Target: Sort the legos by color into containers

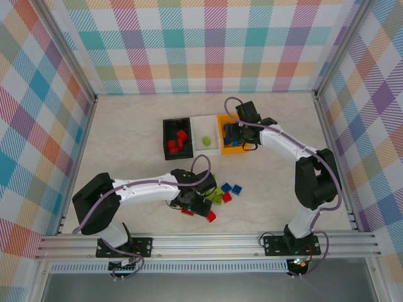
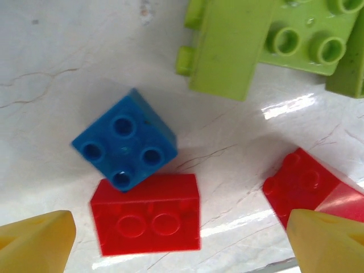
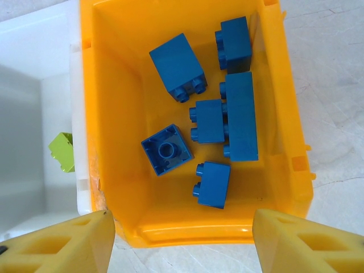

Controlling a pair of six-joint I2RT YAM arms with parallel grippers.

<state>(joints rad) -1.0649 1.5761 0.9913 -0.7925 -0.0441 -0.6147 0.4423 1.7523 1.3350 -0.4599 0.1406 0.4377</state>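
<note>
The legos [image 1: 217,198] lie loose near the table's front edge, just ahead of the left arm. Among them a blue brick [image 2: 125,139] seems to overlap the edge of a red brick [image 2: 147,213]. Pinching the red one could drag the blue along, the wrong colour for the black bin [image 1: 165,135] of reds. The left gripper [image 2: 179,223] points down, low over both, fingers spread and grasping nothing. The right gripper [image 3: 183,222] hangs released above the orange-yellow bin [image 3: 114,85] — blues inside.

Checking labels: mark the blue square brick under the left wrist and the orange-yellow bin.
blue square brick [image 2: 123,151], left wrist view, studded top face.
orange-yellow bin [image 3: 108,114], right wrist view, bare inner wall.
</note>
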